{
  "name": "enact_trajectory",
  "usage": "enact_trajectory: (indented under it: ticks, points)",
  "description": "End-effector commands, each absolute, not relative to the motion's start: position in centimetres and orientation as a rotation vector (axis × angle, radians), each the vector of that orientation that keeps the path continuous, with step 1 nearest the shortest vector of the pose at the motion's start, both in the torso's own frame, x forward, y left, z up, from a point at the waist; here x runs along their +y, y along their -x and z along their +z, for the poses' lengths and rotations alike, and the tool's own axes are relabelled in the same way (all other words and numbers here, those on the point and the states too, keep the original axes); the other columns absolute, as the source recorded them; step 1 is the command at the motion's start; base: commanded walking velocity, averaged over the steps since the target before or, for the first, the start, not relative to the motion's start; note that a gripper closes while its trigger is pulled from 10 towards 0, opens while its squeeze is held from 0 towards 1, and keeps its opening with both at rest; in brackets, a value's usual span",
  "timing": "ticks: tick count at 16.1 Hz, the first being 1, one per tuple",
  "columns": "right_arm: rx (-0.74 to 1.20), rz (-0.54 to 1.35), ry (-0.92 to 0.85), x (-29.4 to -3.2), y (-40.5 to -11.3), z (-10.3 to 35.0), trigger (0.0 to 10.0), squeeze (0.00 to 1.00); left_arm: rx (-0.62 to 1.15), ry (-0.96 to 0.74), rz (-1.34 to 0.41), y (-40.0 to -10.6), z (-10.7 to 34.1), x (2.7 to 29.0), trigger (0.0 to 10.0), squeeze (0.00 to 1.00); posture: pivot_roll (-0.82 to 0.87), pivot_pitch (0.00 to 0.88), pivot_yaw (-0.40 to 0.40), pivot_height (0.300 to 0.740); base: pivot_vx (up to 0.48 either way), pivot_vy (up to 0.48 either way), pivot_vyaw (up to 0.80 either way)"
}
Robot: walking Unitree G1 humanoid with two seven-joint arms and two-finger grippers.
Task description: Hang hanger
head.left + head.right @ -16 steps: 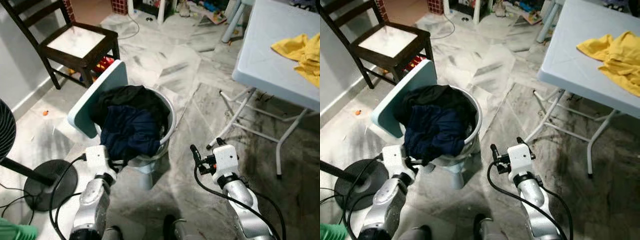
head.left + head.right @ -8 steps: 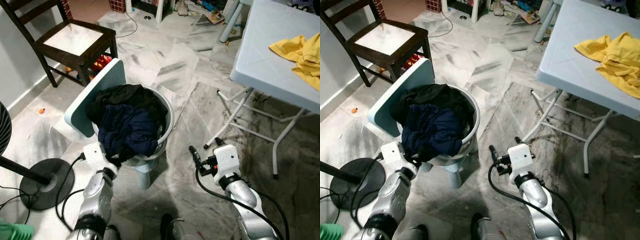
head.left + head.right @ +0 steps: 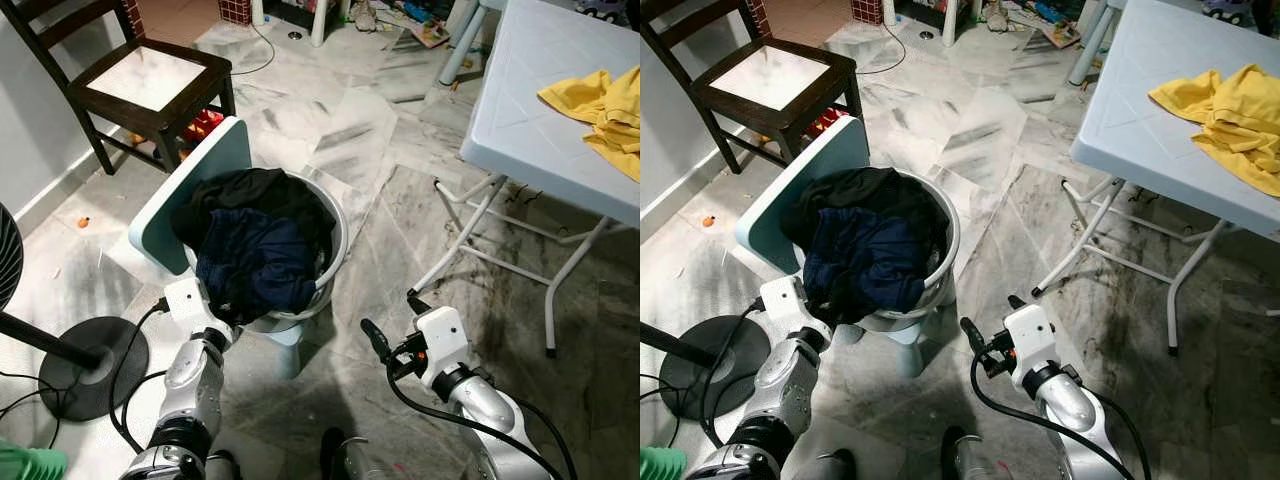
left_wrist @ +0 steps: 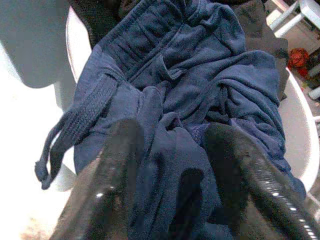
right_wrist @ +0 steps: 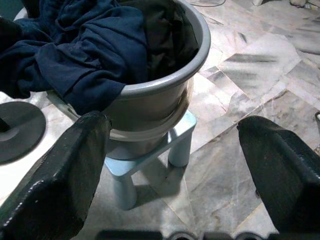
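left gripper [image 4: 170,165] at near rim of grey basket [image 3: 338,232], fingers [image 4: 120,150] spread apart, straddling fold of navy garment [image 3: 255,260], likely set to pinch it. basket sits on small blue stool [image 5: 150,162], raising laundry within arm reach. right gripper [image 3: 392,322] low over marble floor [image 3: 330,130], fingers wide apart, empty, aimed at basket. hanger not visible; cannot tell where. yellow cloth [image 3: 600,105] on tabletop [image 3: 530,110], well apart. dark chair [image 3: 130,75] behind.
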State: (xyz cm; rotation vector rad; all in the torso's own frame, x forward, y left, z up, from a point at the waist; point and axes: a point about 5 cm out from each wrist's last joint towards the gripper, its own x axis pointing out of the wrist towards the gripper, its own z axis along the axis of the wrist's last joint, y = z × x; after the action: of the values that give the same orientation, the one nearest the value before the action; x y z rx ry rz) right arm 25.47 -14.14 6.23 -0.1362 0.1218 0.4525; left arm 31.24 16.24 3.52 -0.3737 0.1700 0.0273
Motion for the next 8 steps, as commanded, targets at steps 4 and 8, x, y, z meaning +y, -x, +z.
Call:
enact_trajectory:
  ticks: [4,8]
  points:
    - [0.142,0.45,0.137,-14.38,-25.22,6.14,10.0,0.0,0.217,0.358,0.035,-30.69,2.49,16.06,0.0,0.0,-0.08,0.242,-0.12,0.74,0.0,0.0,0.0]
    - [0.153,0.448,0.142,-14.4,-25.01,6.02,10.0,0.0,0.241,0.346,0.038,-30.34,1.98,16.21,0.0,0.0,-0.09,0.243,-0.121,0.74,0.0,0.0,0.0]
